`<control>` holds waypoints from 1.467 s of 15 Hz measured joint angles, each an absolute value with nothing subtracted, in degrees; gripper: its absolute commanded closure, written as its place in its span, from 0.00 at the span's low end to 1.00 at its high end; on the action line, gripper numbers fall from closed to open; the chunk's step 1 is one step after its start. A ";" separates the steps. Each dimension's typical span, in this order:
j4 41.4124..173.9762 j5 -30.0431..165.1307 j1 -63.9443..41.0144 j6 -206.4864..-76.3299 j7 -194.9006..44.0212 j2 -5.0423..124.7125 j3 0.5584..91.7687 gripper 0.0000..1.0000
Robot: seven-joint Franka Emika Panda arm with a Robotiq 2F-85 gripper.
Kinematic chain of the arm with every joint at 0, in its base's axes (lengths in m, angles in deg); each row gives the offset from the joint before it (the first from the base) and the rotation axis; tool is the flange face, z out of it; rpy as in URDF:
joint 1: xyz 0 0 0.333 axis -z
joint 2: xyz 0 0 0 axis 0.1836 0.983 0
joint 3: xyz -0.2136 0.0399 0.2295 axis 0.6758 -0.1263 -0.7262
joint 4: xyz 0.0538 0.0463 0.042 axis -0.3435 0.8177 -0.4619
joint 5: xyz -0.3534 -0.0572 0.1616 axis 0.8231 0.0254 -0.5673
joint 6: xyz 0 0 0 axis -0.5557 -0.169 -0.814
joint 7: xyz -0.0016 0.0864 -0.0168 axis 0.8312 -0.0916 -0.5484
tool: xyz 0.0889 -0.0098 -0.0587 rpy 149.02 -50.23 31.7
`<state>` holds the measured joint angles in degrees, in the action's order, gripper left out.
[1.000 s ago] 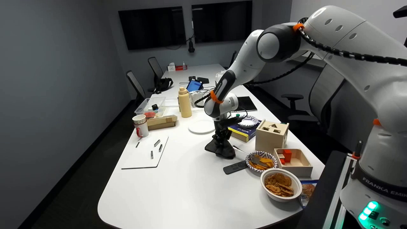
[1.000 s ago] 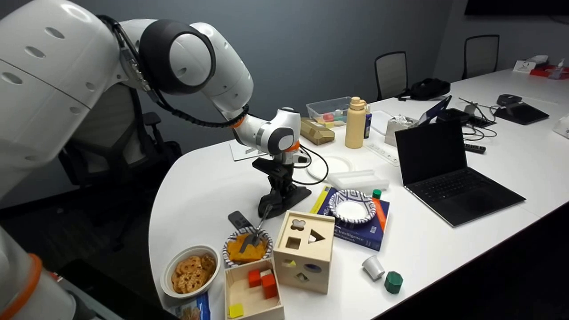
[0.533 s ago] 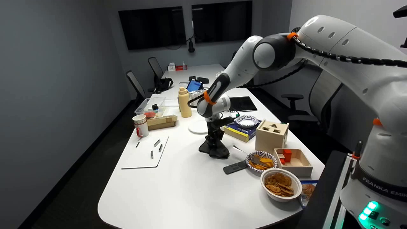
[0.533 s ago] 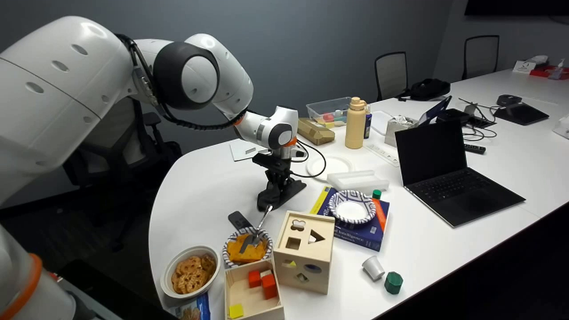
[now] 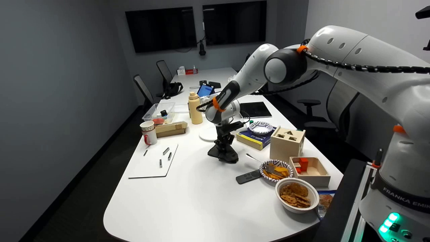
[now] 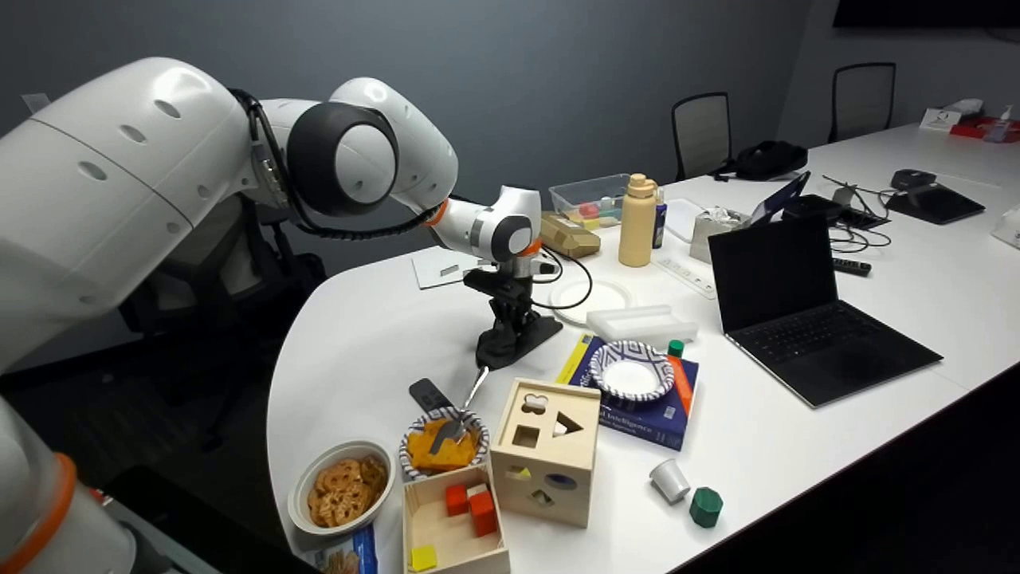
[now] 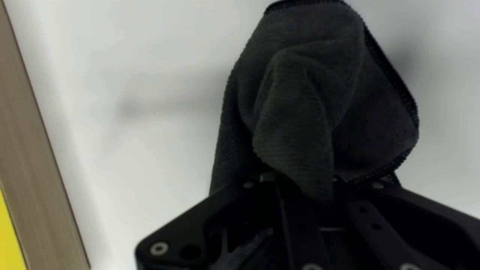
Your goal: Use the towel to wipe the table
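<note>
The towel is a dark grey cloth (image 7: 300, 93) with a black stitched edge, bunched and folded. It fills the upper middle of the wrist view. My gripper (image 7: 300, 183) is shut on its gathered upper part, and the fingertips are partly hidden by cloth. In both exterior views the towel (image 5: 224, 154) (image 6: 514, 343) spreads out under the gripper (image 5: 224, 139) (image 6: 510, 319) and appears to touch the white table (image 5: 181, 201) (image 6: 351, 343). The gripper points down, between the white plate and the bowl of orange chips.
A blue-and-yellow book (image 6: 637, 422) bearing a patterned bowl (image 6: 631, 371) is close beside the towel; its edge (image 7: 37, 150) shows in the wrist view. A remote (image 5: 248, 177), chip bowl (image 5: 277, 170) with utensil, shape box (image 6: 546, 450), whiteboard (image 5: 153, 161) and white plate (image 5: 208, 133) surround it.
The gripper and towel have slid over the table, leftward and away from the chip bowls in an exterior view. The upper arm has lowered. The gripper stays shut on the towel.
</note>
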<state>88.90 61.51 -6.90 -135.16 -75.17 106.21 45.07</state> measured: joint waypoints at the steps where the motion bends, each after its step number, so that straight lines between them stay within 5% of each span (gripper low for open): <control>1: 88.63 61.58 -7.41 -134.82 -73.53 106.37 45.92 0.98; 22: 95.40 61.02 -3.48 -133.64 -79.68 102.93 43.13 0.98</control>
